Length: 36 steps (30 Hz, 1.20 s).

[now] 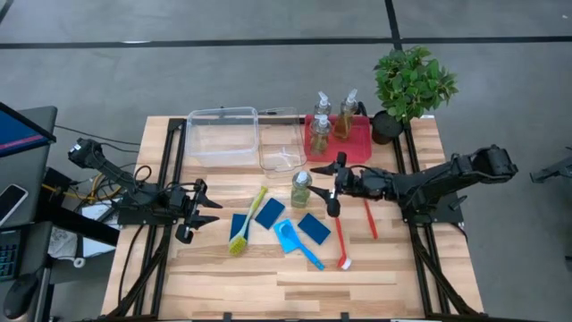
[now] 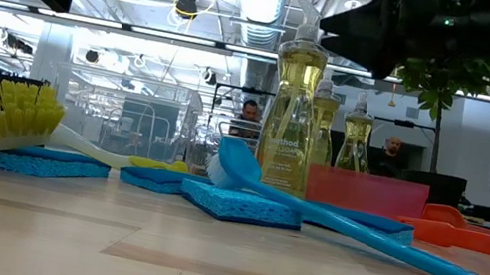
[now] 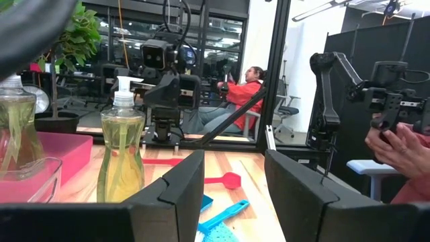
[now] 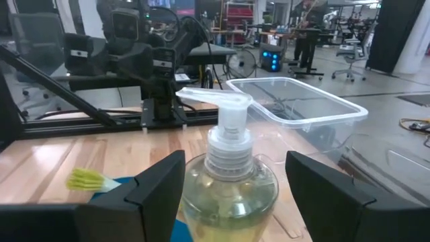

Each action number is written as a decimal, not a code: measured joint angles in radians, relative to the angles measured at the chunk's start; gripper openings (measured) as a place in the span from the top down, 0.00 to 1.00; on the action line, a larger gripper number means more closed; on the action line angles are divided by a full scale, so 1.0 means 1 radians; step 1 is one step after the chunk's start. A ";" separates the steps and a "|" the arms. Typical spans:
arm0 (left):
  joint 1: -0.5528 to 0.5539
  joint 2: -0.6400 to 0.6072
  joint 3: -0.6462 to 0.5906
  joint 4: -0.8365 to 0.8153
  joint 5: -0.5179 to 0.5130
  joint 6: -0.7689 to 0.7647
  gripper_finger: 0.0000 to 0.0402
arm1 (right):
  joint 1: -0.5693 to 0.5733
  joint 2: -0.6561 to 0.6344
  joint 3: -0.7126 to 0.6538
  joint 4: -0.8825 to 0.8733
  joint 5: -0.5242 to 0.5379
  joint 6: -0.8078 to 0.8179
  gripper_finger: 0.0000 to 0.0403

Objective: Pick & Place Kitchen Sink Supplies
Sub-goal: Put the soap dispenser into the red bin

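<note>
One clear pump bottle (image 1: 301, 188) of yellow-green liquid stands upright on the table; three more (image 1: 322, 116) stand on the red tray. My right gripper (image 1: 335, 184) is open, level, just right of the lone bottle. In the right wrist view its fingers (image 4: 158, 185) frame that bottle (image 4: 228, 195) without clear contact. Blue sponges (image 1: 268, 212) lie flat beside a green brush (image 1: 248, 219), a blue brush (image 1: 295, 241) and two red brushes (image 1: 342, 237). My left gripper (image 1: 198, 211) is open at the table's left, short of the sponges.
A clear plastic bin and a flat clear lid sit toward the far edge, the red tray (image 1: 362, 143) to their right and a potted plant (image 1: 411, 80) at the far right corner. Bare wood lies along the near edge. A person's hands (image 3: 396, 141) show beyond the table.
</note>
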 joint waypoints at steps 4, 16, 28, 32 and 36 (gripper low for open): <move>0.000 0.000 0.000 0.000 0.000 0.000 0.61 | -0.020 0.013 0.000 0.006 -0.021 0.001 0.38; 0.000 0.000 0.000 0.000 0.000 0.000 0.61 | -0.062 0.131 0.117 -0.004 -0.057 -0.028 0.38; 0.000 0.000 0.000 0.000 0.000 0.000 0.61 | -0.079 0.189 0.189 -0.035 -0.057 -0.045 0.39; 0.000 0.000 0.000 0.000 0.000 0.000 0.61 | -0.079 0.189 0.189 -0.037 -0.057 -0.045 0.41; 0.000 0.000 0.000 0.000 0.000 0.000 0.61 | -0.078 0.189 0.189 -0.040 -0.050 -0.043 0.45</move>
